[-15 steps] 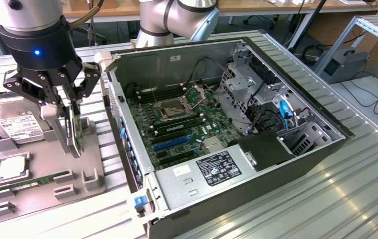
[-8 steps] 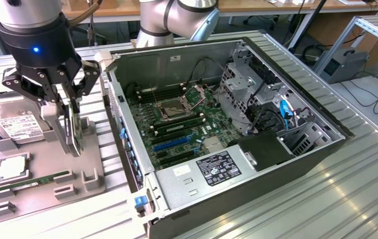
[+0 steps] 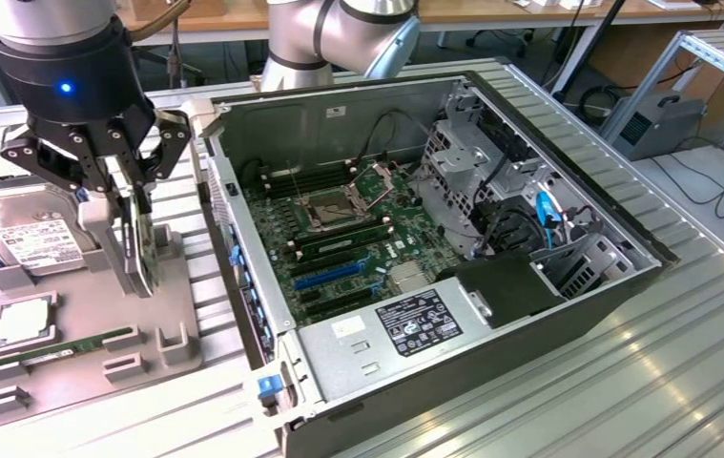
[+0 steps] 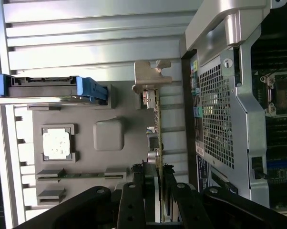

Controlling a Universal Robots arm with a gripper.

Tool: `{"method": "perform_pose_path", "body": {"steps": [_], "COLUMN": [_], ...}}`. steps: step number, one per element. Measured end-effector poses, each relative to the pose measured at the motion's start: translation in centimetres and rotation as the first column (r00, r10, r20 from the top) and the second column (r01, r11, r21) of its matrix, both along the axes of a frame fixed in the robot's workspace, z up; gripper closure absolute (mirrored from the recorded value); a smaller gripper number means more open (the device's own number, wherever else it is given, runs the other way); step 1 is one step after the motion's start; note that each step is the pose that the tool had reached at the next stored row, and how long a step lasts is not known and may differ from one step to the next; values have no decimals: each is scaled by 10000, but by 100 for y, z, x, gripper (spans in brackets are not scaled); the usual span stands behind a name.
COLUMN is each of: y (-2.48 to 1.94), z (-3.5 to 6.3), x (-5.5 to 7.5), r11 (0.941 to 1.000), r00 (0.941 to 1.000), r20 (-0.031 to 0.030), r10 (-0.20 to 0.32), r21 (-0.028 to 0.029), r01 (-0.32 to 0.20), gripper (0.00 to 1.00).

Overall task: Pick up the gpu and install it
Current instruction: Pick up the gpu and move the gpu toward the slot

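Note:
The gpu stands on edge over the grey parts holder, left of the open computer case in the exterior view. It is a thin dark board with a silver bracket at one end. My gripper comes down from above and is shut on the card's upper edge. In the wrist view the black fingers press on both sides of the gpu. Whether the card's lower edge still rests in the holder's slot, I cannot tell.
The holder also carries a hard drive, a CPU and a green RAM stick. The case lies open with its motherboard facing up. Its perforated rear wall is close beside the card. Ribbed metal table all around.

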State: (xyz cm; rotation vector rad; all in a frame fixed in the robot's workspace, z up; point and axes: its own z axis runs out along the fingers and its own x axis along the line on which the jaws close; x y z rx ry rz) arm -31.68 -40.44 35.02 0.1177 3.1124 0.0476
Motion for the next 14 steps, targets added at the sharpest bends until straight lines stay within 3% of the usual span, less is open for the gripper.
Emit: {"method": "perform_pose_path", "body": {"steps": [14], "y": [0], "z": [92], "x": [0], "r11": [10000], "r00": [10000], "r20": [1], "r10": [0], "r21": [1], "r01": [0], "gripper": [73]}}
